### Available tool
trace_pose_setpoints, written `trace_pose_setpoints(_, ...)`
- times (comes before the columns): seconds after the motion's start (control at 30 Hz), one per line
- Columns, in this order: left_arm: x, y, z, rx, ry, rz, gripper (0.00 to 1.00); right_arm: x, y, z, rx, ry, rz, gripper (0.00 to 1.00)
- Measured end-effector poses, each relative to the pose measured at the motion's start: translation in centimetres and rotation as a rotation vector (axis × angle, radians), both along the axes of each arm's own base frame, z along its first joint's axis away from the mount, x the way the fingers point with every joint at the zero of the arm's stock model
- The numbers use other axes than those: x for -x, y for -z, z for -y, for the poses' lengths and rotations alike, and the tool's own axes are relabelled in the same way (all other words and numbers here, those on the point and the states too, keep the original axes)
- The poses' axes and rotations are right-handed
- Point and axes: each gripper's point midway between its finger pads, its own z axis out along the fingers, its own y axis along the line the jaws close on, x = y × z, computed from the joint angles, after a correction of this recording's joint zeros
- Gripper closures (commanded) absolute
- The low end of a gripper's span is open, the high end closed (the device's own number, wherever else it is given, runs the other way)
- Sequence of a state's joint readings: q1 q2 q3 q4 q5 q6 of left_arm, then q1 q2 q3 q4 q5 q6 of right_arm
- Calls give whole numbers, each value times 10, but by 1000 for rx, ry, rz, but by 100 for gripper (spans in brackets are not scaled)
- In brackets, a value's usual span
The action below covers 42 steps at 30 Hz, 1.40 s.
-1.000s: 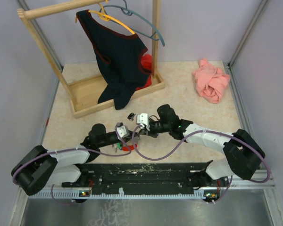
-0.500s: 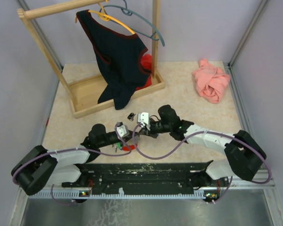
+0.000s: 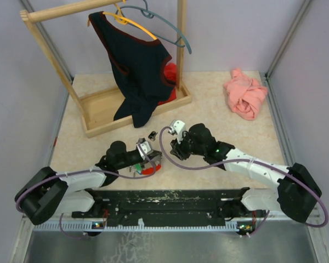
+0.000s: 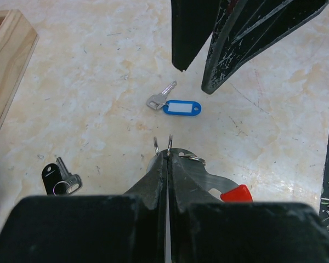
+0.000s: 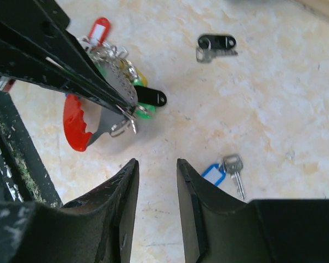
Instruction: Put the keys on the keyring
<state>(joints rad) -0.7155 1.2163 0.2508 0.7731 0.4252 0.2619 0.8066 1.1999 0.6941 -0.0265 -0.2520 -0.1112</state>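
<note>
My left gripper (image 4: 168, 156) is shut on the keyring (image 4: 156, 145), whose wire loops poke out past the fingertips. A flat metal piece with a red end (image 4: 236, 193) hangs from it. In the right wrist view the keyring bunch (image 5: 118, 82) carries red, green, yellow and black tags. My right gripper (image 5: 156, 164) stands open and empty just short of the bunch. A key with a blue tag (image 4: 178, 107) lies on the table between the two grippers. A key with a black tag (image 5: 215, 45) lies farther off. From above, the left gripper (image 3: 148, 156) and right gripper (image 3: 172, 145) nearly meet.
A wooden rack (image 3: 98, 109) with a dark garment (image 3: 137, 66) on a hanger stands at the back left, a red cloth (image 3: 169, 74) behind it. A pink cloth (image 3: 245, 96) lies at the back right. A black rail (image 3: 164, 200) runs along the near edge.
My right gripper has opened and drawn back to the right, away from the left gripper. The left gripper has stayed shut on the keyring and shifted slightly.
</note>
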Motion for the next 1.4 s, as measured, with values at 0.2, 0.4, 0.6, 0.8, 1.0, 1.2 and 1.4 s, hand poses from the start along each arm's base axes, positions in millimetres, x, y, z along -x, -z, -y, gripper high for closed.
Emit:
trace_pose_setpoints(0.2,-5,3,-1,-16,-27,-16,99,-6,25,24,90,196,-116,66)
trace_pose_setpoints(0.4,-7,6,-4,-25,-50,-29,99,-23,49,31,185,350,-194,66)
trace_pose_setpoints(0.6,-10,7,-6,-28,-74,-35,99,-41,61,27,248,445,-234,69)
trace_pose_setpoints(0.8,-12,8,-7,-32,-87,-37,99,-53,76,25,314,496,-259,72)
trace_pose_setpoints(1.0,-12,9,-7,-33,-88,-40,99,-62,91,24,384,522,-272,75)
trace_pose_setpoints(1.2,-12,11,-8,-37,-88,-46,99,-59,107,29,453,528,-296,76)
trace_pose_setpoints(1.4,-12,13,-8,-40,-88,-49,99,-58,109,37,499,545,-291,79)
